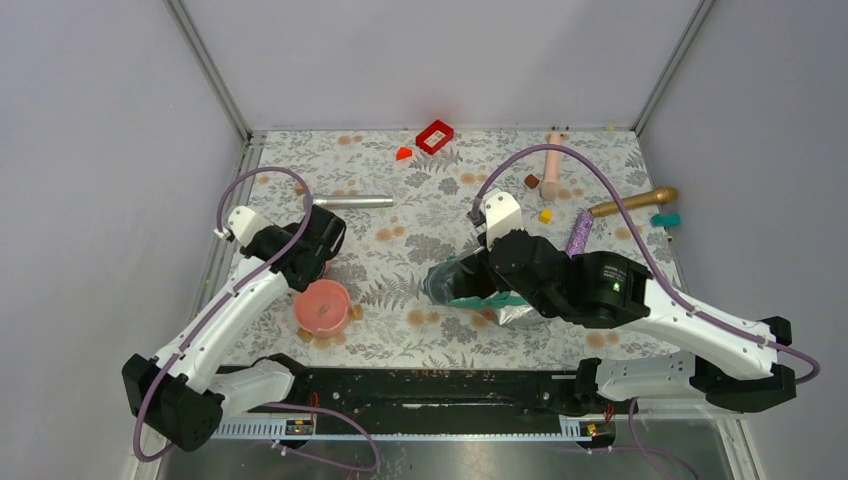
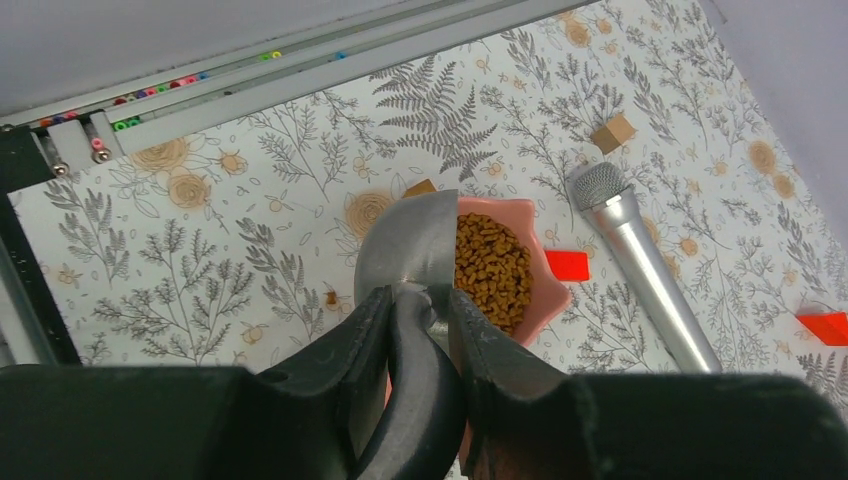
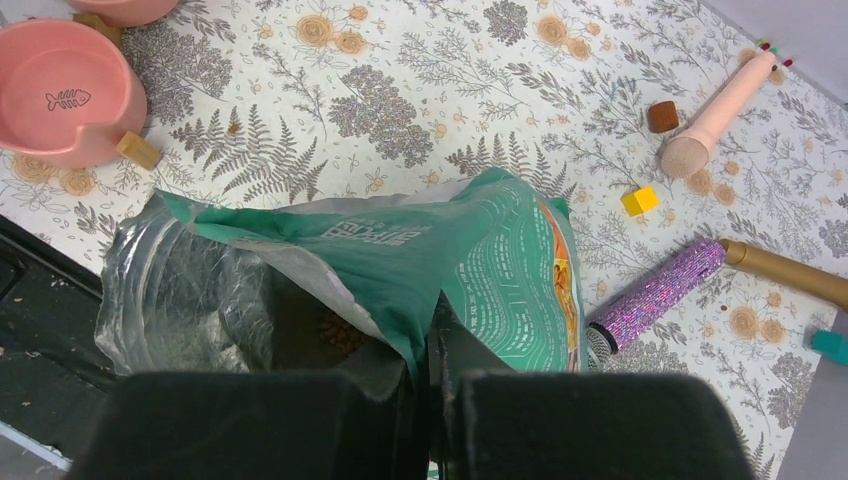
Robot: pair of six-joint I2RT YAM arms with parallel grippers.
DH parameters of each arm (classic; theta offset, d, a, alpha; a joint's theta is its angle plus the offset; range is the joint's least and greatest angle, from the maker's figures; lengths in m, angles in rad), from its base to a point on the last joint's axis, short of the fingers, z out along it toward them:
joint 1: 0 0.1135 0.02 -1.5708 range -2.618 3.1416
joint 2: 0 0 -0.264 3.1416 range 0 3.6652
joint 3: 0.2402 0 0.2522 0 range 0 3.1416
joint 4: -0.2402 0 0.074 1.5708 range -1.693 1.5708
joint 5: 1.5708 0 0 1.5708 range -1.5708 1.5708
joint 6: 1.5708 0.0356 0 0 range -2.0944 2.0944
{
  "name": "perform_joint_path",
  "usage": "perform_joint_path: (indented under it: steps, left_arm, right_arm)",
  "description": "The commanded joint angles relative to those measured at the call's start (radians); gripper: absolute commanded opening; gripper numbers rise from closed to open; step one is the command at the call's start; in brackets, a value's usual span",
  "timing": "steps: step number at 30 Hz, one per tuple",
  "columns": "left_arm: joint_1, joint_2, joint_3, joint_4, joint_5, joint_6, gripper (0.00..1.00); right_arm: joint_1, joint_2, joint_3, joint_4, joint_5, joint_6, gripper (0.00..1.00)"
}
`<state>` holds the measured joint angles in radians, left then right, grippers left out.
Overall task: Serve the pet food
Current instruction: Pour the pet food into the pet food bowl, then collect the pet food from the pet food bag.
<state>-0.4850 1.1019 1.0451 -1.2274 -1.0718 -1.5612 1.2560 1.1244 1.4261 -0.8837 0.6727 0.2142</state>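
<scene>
Right fingers (image 3: 590,425) tight on pouch (image 3: 500,270) edge; deep inside, perhaps kibble (image 3: 335,335), dim

The pouch (image 3: 500,270) is hidden below by the right gripper (image 3: 428,345). 1 pink bowl (image 3: 120,8) is cropped at the top edge; the scoop (image 2: 405,240) handle is covered by the left gripper (image 2: 420,305).
</scene>
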Motion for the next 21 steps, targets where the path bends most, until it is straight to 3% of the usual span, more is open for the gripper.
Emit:
perform_joint_path:
  steps: [1,7,11,14,21]
  left_arm:
    - [0.004,-0.022,0.069,-0.073,-0.005,0.028,0.00]
    - [0.003,-0.194,0.096,0.125,0.189,0.350,0.00]
    - [0.004,-0.343,0.069,0.300,0.384,0.493,0.00]
    - [0.004,-0.396,0.103,0.335,0.517,0.528,0.00]
    - [0.003,-0.484,0.142,0.534,0.964,0.592,0.00]
  right_arm:
    - [0.010,-0.049,0.039,0.066,0.053,-0.006,0.00]
    - [-0.008,-0.010,0.121,-0.005,0.058,0.000,0.00]
    - [-0.110,0.029,0.176,-0.017,-0.089,-0.009,0.00]
    - [-0.203,0.061,0.231,-0.023,-0.208,-0.014,0.00]
    - [-0.228,0.200,0.453,-0.092,-0.175,-0.053,0.00]
